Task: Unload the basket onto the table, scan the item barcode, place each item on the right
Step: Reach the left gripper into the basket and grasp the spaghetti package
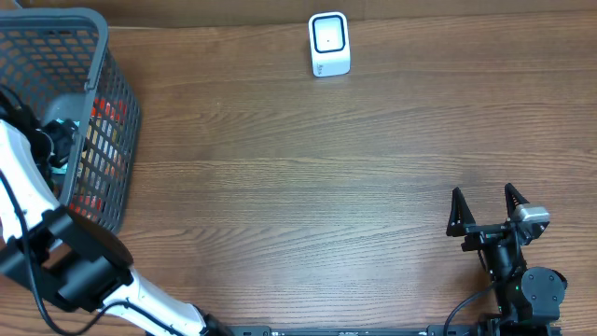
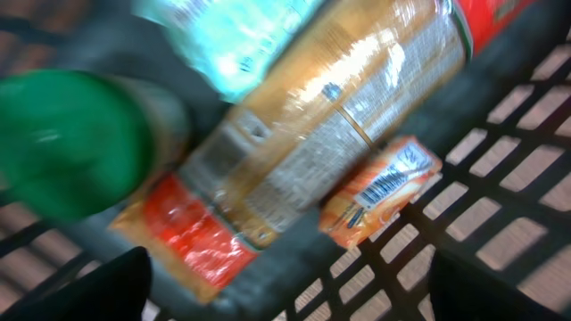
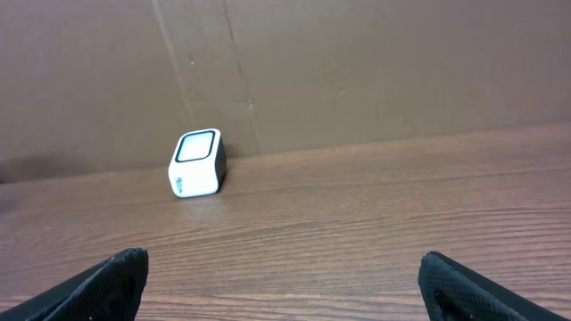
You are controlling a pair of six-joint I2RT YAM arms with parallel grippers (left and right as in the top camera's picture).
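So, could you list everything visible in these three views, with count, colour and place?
table: one, brown wood, under everything
basket: one, grey mesh, far left corner of the table
barcode scanner: one, white with dark window, far edge, middle
wall: one, brown, behind the scanner
green-capped container: one, green cap, inside the basket
clear-wrapped package: one, tan with red end, lying in the basket
small packet: one, orange with a barcode, basket floor beside the package
pale blue item: one, blurred, in the basket by the package
left end effector: one, black, open, inside the basket over the items
right end effector: one, black, open and empty, near right of the table
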